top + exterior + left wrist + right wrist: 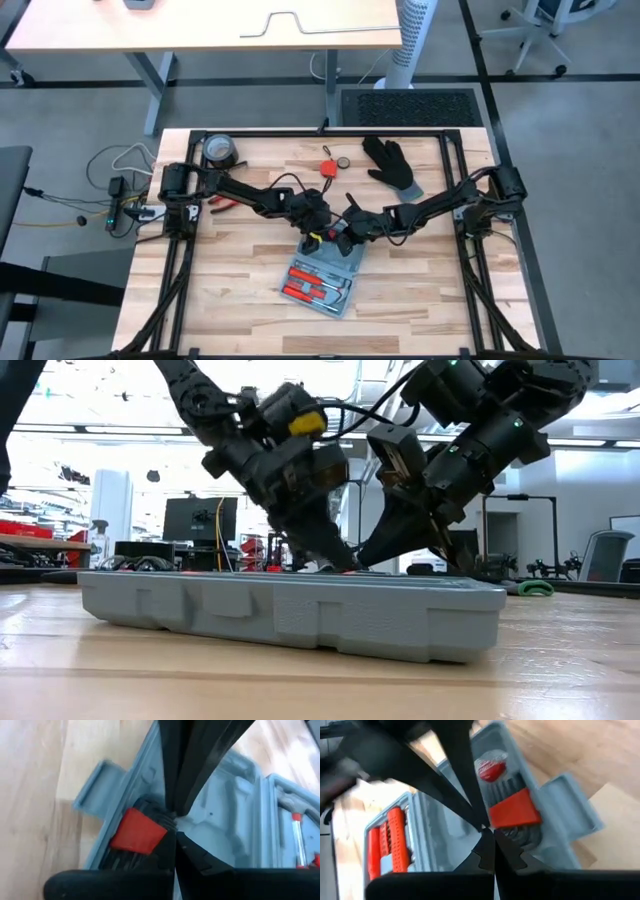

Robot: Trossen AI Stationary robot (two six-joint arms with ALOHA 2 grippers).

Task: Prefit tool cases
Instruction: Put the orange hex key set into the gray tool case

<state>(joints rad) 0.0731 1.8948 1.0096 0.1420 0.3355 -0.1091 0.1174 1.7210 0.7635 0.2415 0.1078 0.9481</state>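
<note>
The blue-grey tool case (322, 282) lies open and flat on the wooden table, with red-handled tools in its near half. A black tool with a red label (140, 831) sits in a recess at the case's far end. My left gripper (322, 238) and my right gripper (343, 240) are both shut. They slant down over that far end, tip to tip, just beside the red-labelled tool (514, 812). In the low view the left gripper (330, 560) and the right gripper (378, 558) reach down behind the case's wall (290, 605). My left gripper (175, 837) has its shut tips at the edge of the red-labelled tool (159, 815), slanting down from the table's left; whether they touch the tool or the case floor I cannot tell. My right gripper (487, 834) has its shut tips beside the same tool's black end (506, 834), slanting down from the table's right; whether they touch it I cannot tell.
A black glove (392, 165) lies at the far right of the table and a dark tape roll (218, 152) at the far left. A small red item (327, 167) and a round piece (343, 161) lie between them. Red-handled pliers (218, 203) lie by the left arm.
</note>
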